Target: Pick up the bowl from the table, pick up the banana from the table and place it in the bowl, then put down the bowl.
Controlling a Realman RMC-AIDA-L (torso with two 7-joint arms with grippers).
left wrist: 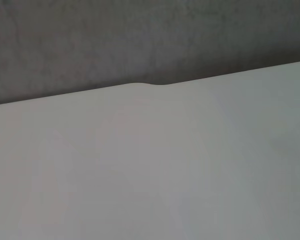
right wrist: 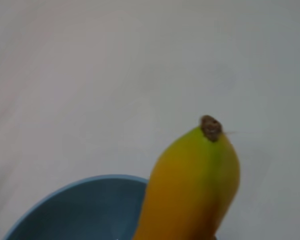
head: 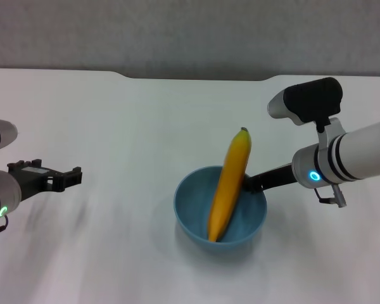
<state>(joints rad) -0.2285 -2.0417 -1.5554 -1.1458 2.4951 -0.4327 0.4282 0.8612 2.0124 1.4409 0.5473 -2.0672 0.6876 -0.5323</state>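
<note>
The light-blue bowl (head: pixel 248 223) stands on the white table (head: pixel 114 126) in front of me. The yellow-orange banana (head: pixel 228 190) stands steeply in it, its lower end on the bowl's bottom and its stem tip reaching up past the far rim. My right gripper (head: pixel 250 182) is at the bowl's right rim, against the banana's side. The right wrist view shows the banana (right wrist: pixel 195 185) close up over the bowl (right wrist: pixel 80 210). My left gripper (head: pixel 66 177) is open and empty, far left of the bowl, low over the table.
The table's far edge has a shallow notch (head: pixel 196 77), also seen in the left wrist view (left wrist: pixel 150 83), with a grey wall behind it. The left wrist view shows only bare tabletop (left wrist: pixel 165 165) and the wall.
</note>
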